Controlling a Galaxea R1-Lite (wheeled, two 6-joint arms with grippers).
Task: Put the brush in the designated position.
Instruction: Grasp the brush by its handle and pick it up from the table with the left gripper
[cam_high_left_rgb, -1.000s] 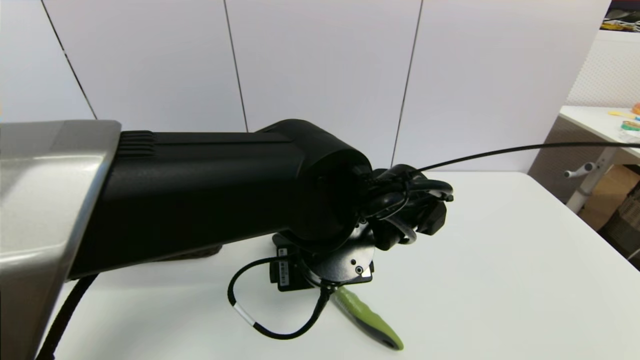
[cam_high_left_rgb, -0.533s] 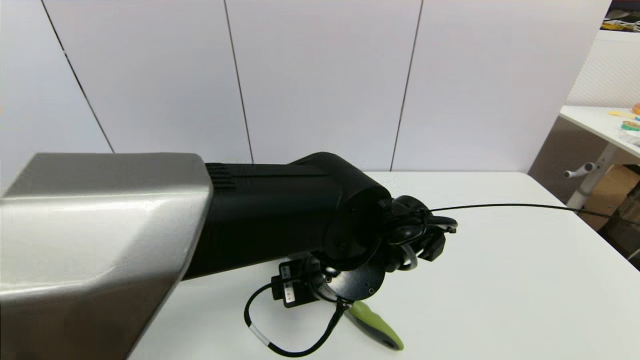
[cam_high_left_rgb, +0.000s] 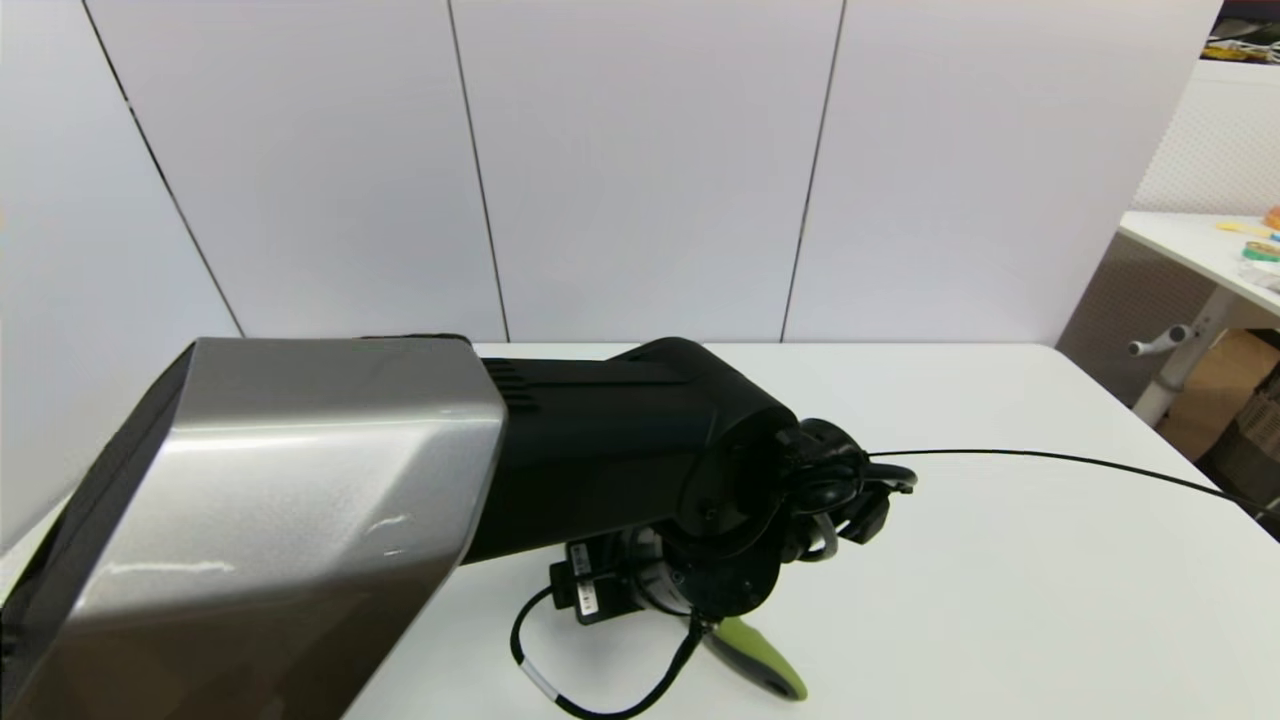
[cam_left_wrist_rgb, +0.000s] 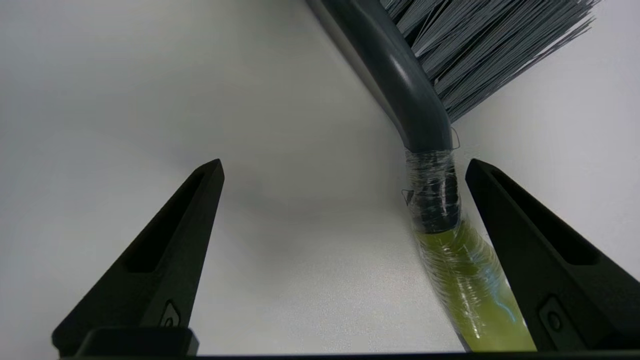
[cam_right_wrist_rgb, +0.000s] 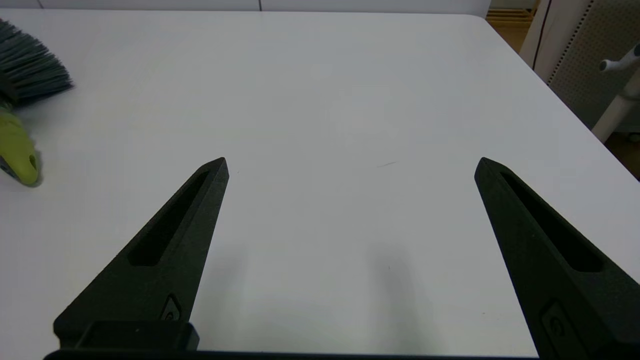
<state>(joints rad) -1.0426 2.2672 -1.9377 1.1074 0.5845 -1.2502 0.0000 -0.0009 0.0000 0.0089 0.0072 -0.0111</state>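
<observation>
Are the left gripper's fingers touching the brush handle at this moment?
Cannot tell. In the left wrist view the left gripper is open astride the brush; one finger sits right beside the handle, no clear gap or contact.

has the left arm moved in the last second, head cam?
Yes. The left arm has dropped in the head view: its black housing covered the far table edge and wall seam before, now sits below them, over the brush.

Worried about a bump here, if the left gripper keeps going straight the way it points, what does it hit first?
Probably the white table. The left gripper is open and points down at bare tabletop, with the brush neck close inside one finger. That finger might graze the handle first; depth is unclear.
</observation>
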